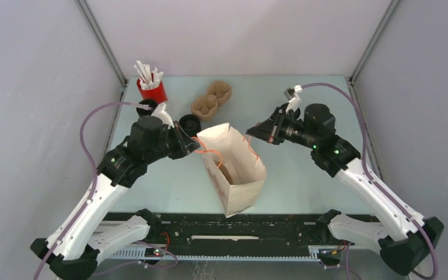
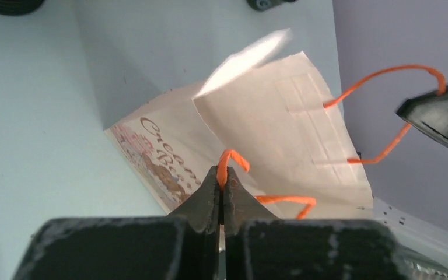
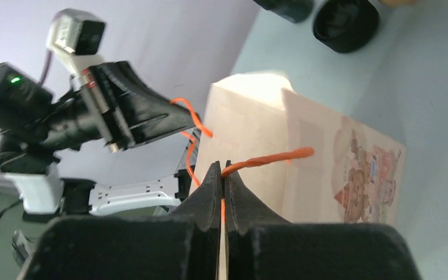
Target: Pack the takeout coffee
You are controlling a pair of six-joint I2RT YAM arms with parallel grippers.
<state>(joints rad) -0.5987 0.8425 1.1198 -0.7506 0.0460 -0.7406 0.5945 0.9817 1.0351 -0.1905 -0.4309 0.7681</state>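
Cream paper bag point(image 1: 242, 186) stands on the pale table point(image 1: 303, 175) just beyond the arm bases, mouth up and pulled wide between the two arms. The left gripper point(image 1: 197, 146) has its fingers pressed together on the left orange handle point(image 2: 233, 156). Across the mouth, the right gripper point(image 1: 249, 133) is likewise clamped on the right orange handle point(image 3: 268, 157).

Farther back, a squat black round piece point(image 1: 189, 123) sits just behind the left gripper. The takeout coffee point(image 1: 147, 107) is beyond that, at the back left of the table. It is outside the bag, just beside the red cup of white sticks point(image 1: 151, 87) and partly hidden by the left wrist. Only its dark lid shows from above, so it seems to stand upright with its long axis vertical.

A brown moulded cup carrier point(image 1: 211, 100) lies at the back centre.

The cup lies behind and to the left of the left gripper, well apart from the right one, so the left arm is clearly the nearer. Reaching it would probably mean letting go of that handle while the right gripper holds the bag.
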